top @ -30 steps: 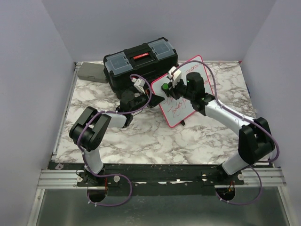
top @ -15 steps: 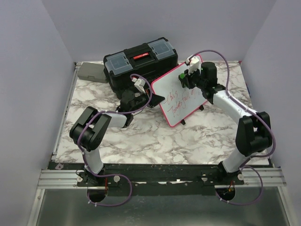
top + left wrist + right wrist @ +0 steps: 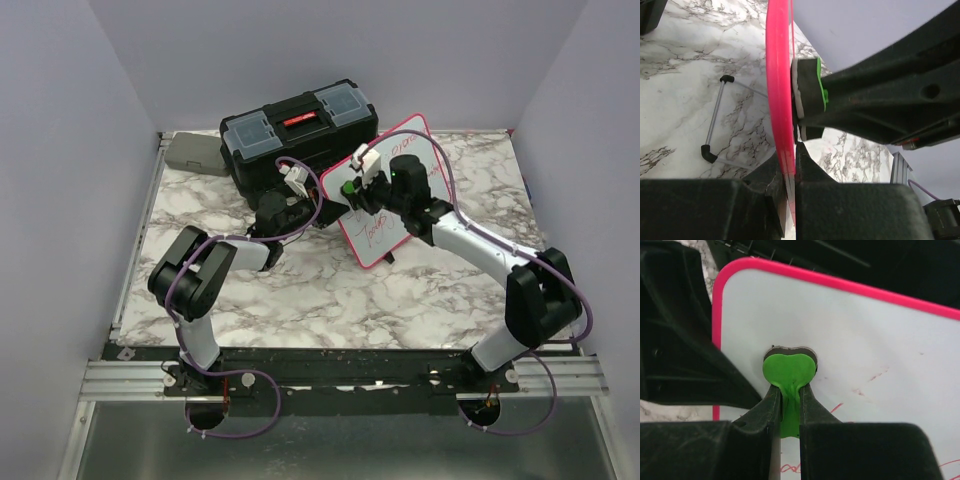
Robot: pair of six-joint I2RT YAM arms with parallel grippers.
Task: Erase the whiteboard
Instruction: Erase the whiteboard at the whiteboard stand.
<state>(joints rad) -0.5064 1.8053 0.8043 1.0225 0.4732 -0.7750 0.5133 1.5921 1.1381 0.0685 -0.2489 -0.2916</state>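
Two grips: both claws were closed on something; neither was free.
Grip, left: the left claw [image 3: 791,172] was clamped on the edge of the small white whiteboard with a pink rounded-corner frame [image 3: 779,100], steadying it.
Grip, right: the right claw [image 3: 789,395] was pinched on the stem of the green heart-shaped eraser with a dark felt pad [image 3: 789,367]. The pad was pressed flat on the board's face near its upper left corner.
Board's place: the whiteboard stood tilted on the grey-veined marble bench [image 3: 300,290], just in front of the black plastic toolbox [image 3: 300,130]. Its thin wire stand leg with black tips [image 3: 715,120] was on the back side.
Unwiped: red handwriting [image 3: 372,232] covered the lower part of the face, so most of the job looked undone.
Risk, board: a hard push from the eraser could have skidded the feet or tipped the board back toward the toolbox, as only a thin edge was held.
Risk, eraser: the narrow stem could have twisted in the claw during a stroke, lifting the pad and leaving streaks.
Risk, collision: the pad sat close to the left claw, so a stroke towards that edge could have struck it.
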